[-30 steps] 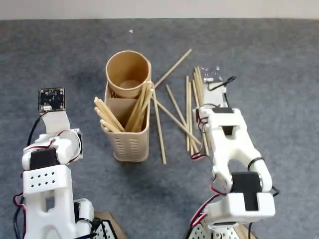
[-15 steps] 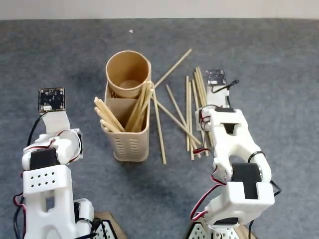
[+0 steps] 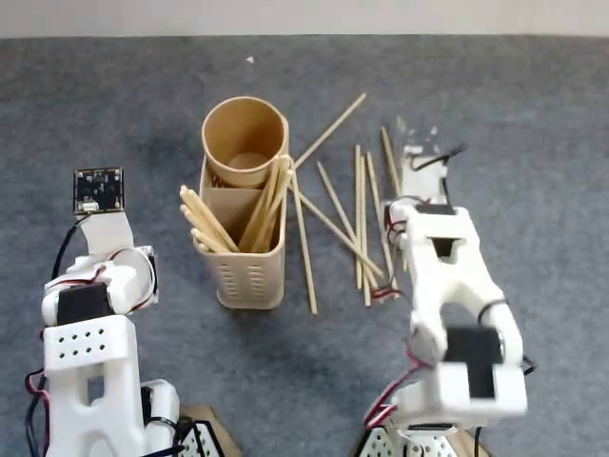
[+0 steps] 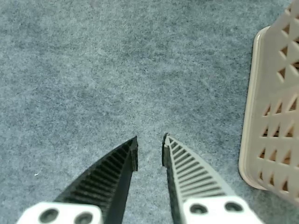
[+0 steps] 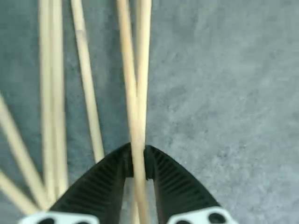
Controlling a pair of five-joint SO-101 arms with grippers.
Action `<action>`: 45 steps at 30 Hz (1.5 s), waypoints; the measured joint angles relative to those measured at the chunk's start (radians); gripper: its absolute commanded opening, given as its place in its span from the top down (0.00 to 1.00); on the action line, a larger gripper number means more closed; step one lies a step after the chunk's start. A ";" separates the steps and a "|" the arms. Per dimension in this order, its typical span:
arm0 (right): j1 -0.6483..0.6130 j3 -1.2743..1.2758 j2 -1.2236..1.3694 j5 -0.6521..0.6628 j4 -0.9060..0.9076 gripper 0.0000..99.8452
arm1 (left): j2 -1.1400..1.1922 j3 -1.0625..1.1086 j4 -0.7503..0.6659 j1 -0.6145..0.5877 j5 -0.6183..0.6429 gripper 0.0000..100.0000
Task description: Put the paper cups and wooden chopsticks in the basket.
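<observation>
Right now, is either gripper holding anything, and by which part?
The right gripper is shut on one chopstick, pinched along its shaft, not at an end. The left gripper, open, holds nothing.

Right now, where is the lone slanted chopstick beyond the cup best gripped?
Probably its far half, from straight above, pinched across its width: the chopstick lies flat and clear of the others there, while its near end runs close to the cup.
</observation>
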 measured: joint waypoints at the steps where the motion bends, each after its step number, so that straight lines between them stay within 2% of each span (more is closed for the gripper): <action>1: 0.000 0.000 -0.044 -0.017 0.000 1.00 | 0.000 0.000 0.000 0.000 0.000 0.88; 8: -0.054 0.000 -0.460 -0.058 0.000 1.00 | 0.000 0.014 0.000 0.034 0.000 0.88; 14: -0.183 0.000 -0.701 -0.064 0.000 1.00 | 0.000 0.014 0.000 0.037 0.000 0.88; 20: -0.322 0.000 -0.852 -0.157 0.000 1.00 | 0.000 0.017 -0.017 0.037 0.000 0.88; 28: -0.557 0.000 -0.922 -0.173 -0.086 1.00 | 0.000 0.017 -0.017 0.037 0.000 0.88; 34: -0.628 0.005 -0.930 -0.173 -0.132 1.00 | 0.000 0.017 -0.021 0.037 0.000 0.88; 42: -0.709 0.167 -0.931 -0.238 -0.239 0.99 | 0.000 0.017 -0.023 0.037 0.000 0.88; 45: -0.732 0.229 -0.931 -0.239 -0.273 0.95 | 0.000 0.017 -0.023 0.037 0.000 0.88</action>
